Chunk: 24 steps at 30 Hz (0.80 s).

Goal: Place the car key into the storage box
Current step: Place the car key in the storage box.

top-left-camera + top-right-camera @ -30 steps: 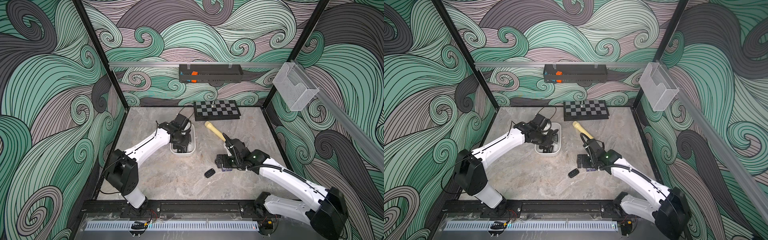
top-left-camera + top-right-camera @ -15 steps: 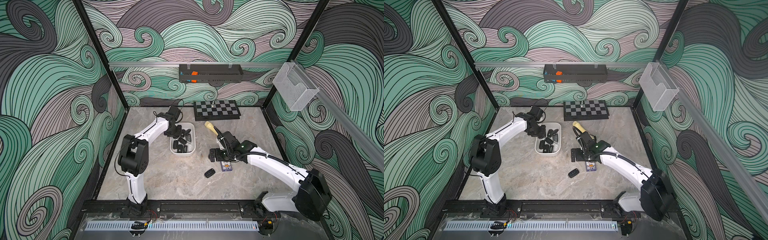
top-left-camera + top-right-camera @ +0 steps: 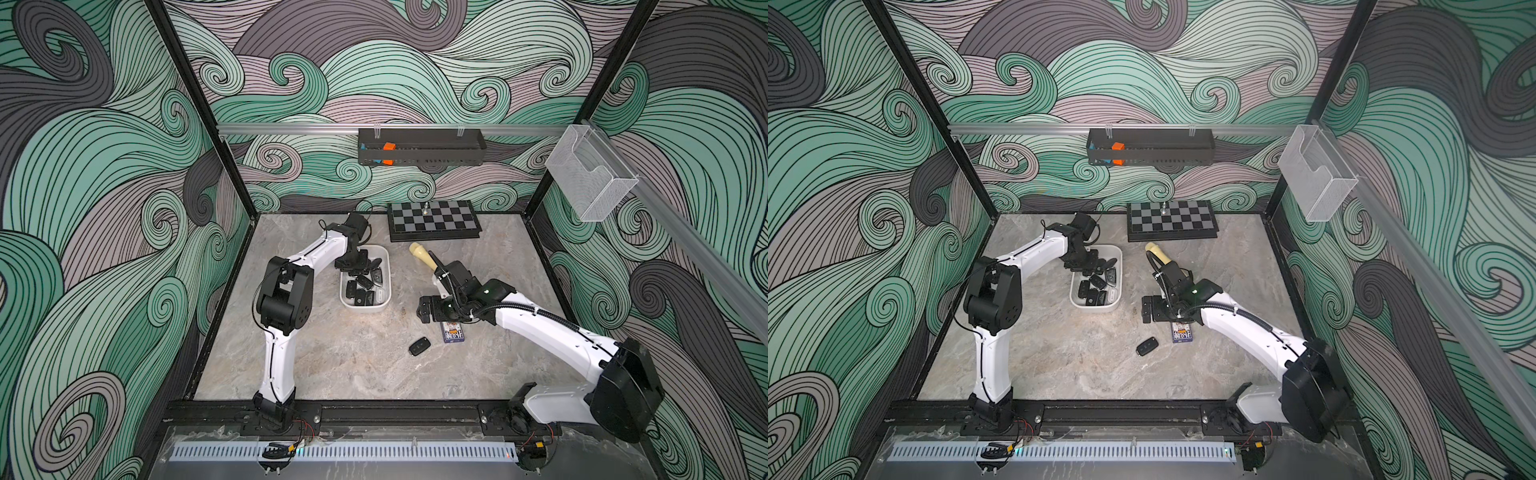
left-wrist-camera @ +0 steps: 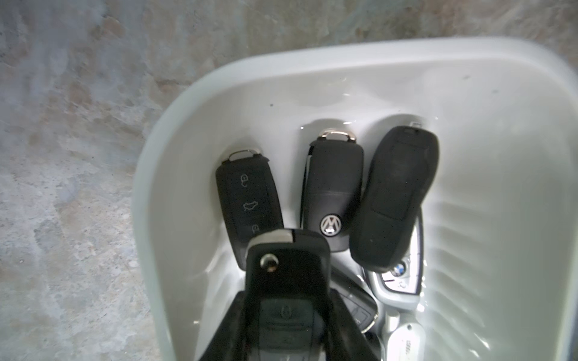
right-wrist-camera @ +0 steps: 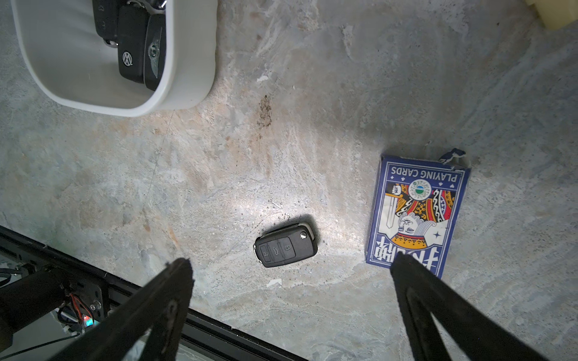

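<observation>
**Key held over the box, second key loose on open marble**

The shallow white plastic storage box sits left of centre towards the far side of the grey marble tabletop, well apart from the side walls. Several dark key fobs lie inside, spread from its near part to its far end. Bare marble runs from the box to the black near rail.

The left arm rises from the near rail, folds at the elbow and reaches far and right. Its wrist bends down over the box's far left corner. The left gripper is clamped narrowly on a black flip car key, which hangs above the box interior, over the fobs.

A second black car key lies flat, buttons up, near and right of the box, with bare marble on every side. Just right of it, not touching, lies a blue playing-card pack.

The right arm stretches low from the near right corner towards the centre. The right gripper is spread wide above the loose key, holding nothing. A cream flashlight lies beyond it, near a folding chessboard against the far wall.
</observation>
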Motion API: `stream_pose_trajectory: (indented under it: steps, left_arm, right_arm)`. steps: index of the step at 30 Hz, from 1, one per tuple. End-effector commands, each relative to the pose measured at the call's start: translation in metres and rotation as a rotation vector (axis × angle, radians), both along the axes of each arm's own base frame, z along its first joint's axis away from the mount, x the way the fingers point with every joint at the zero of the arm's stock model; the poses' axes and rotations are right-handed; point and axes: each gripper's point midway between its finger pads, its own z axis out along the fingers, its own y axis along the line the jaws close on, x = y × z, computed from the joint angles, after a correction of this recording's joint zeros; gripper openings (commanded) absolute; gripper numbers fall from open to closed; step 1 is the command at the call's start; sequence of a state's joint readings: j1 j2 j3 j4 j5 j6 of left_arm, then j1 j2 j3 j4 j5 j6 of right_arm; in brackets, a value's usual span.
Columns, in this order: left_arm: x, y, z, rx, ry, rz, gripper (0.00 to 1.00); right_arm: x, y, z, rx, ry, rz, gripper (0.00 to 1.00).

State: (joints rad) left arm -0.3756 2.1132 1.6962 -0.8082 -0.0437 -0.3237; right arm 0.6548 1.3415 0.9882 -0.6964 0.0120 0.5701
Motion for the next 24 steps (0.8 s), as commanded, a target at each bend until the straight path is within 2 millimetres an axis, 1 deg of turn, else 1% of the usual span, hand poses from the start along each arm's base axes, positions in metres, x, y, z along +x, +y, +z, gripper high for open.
stream_pose_trajectory:
  steps: [1, 7, 9, 12, 17, 20, 24]
  left_arm:
    - [0.007, 0.001, -0.002, 0.006, -0.001, 0.036, 0.32]
    - [0.009, -0.001, -0.01, 0.01, 0.019, 0.042, 0.33]
    - [0.01, -0.001, -0.011, 0.01, 0.023, 0.045, 0.35]
    - [0.01, -0.005, -0.006, -0.013, 0.021, 0.057, 0.42]
    - [0.008, -0.012, 0.012, -0.08, -0.011, 0.082, 0.52]
    - [0.003, -0.015, 0.029, -0.126, -0.033, 0.101, 0.55]
    - [-0.012, -0.018, 0.055, -0.197, -0.065, 0.122, 0.59]
  right_arm:
    - [0.0, -0.002, 0.013, 0.018, -0.018, 0.006, 0.99]
    - [0.0, -0.004, 0.015, 0.019, -0.022, 0.013, 0.99]
    - [-0.001, -0.004, 0.014, 0.021, -0.018, 0.016, 0.99]
    - [-0.004, -0.005, 0.007, 0.016, 0.011, 0.019, 0.99]
    - [-0.009, -0.008, 0.005, 0.018, 0.011, 0.032, 0.99]
    - [-0.016, -0.01, 0.0, 0.026, 0.029, 0.044, 0.99]
    - [-0.029, -0.012, -0.008, 0.035, 0.061, 0.056, 0.99]
